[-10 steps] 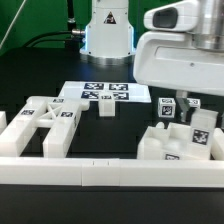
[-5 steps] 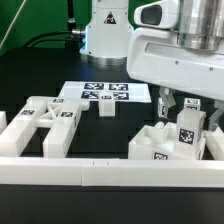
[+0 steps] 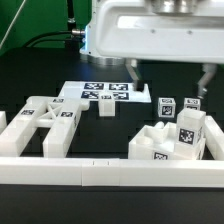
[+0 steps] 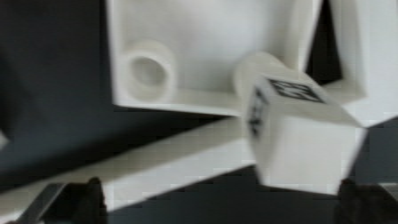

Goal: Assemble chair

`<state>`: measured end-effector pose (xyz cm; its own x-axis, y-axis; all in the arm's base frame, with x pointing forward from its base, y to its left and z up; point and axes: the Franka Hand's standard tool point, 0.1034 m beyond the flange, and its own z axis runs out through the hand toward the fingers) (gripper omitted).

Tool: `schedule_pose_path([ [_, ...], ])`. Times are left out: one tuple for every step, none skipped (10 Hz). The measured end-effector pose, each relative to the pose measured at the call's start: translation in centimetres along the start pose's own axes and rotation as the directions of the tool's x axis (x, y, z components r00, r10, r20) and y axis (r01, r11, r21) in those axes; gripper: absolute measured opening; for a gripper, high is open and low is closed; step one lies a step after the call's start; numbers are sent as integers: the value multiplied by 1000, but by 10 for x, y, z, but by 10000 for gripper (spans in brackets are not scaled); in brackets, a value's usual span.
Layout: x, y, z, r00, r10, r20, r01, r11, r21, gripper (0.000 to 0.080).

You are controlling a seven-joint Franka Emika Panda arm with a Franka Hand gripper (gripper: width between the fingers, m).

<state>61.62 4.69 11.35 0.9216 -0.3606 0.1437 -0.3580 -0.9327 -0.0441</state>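
In the exterior view I see the X-braced frame (image 3: 45, 125) lying at eight o'clock. A small peg (image 3: 108, 108) sits at six o'clock of the marker board (image 3: 105, 93), and the notched block (image 3: 165, 148) is at four o'clock with a cube-ended peg (image 3: 167, 105) standing in its right corner. My gripper (image 3: 167, 88) hangs over that block toward two o'clock, its fingers (image 3: 133, 72) spread wide and holding nothing. The wrist view shows a tagged white block (image 4: 294, 120) beneath it.
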Motion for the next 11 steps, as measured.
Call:
schedule_pose_path([
  [1,-2,2,1000,-3,0,3,1000,0,648],
  [1,-2,3,1000,-4,0,4,1000,-1,649],
  [1,-2,3,1000,-4,0,4,1000,-2,649],
  [2,-1,2,1000,-14,1,14,1000,0,649],
  [4,5,-4,998,-57,-8,57,998,7,649],
  [-2,19,-7,993,-114,-26,115,993,10,649],
  [-11,40,-5,981,-185,-60,186,983,10,649],
  [-20,60,0,960,-264,-95,264,964,-9,649],
  [-27,72,7,950,-286,-125,285,958,-28,649],
  [-24,71,7,953,-274,-128,273,962,-25,649],
  [-23,70,6,952,-276,-131,275,961,-25,649],
])
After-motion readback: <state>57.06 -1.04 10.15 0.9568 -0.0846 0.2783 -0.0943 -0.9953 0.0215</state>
